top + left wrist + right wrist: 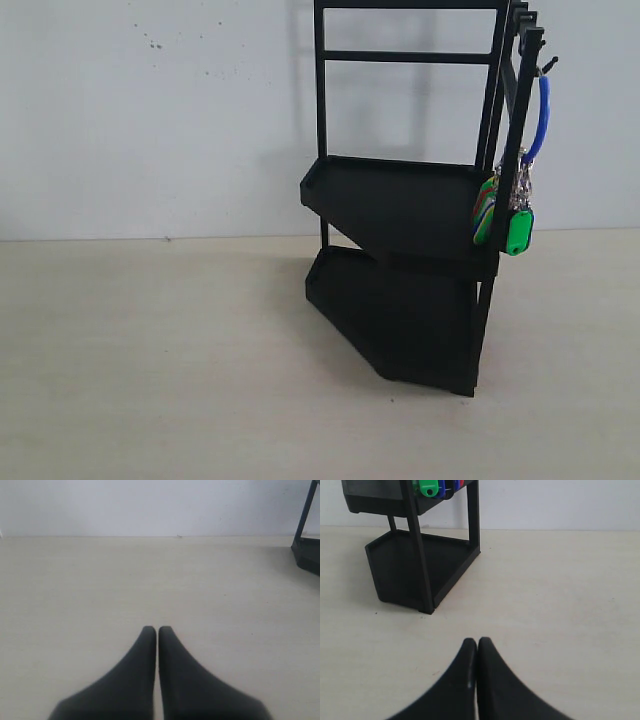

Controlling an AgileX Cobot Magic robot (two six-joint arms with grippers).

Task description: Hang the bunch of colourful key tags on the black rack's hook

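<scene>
Colourful key tags (pixel 505 215) hang by blue loop (pixel 543 110) from hook (pixel 546 64) at rack (pixel 400 200) top. Empty left end effector (pixel 158 629) and right end effector (pixel 477 640) pressed together, apart from rack. Job looks done; best avoid nudging rack.

Light was soft and even in all three views, the pale counter (pixel 150 380) lit flat and bright. The black rack (pixel 400 210) threw a faint shadow on the wall (pixel 150 120) behind it and a soft one at its foot; its dark surfaces showed little detail. The left tool (pixel 158 630) and the right tool (pixel 477 641) blurred toward the near frame edge.
</scene>
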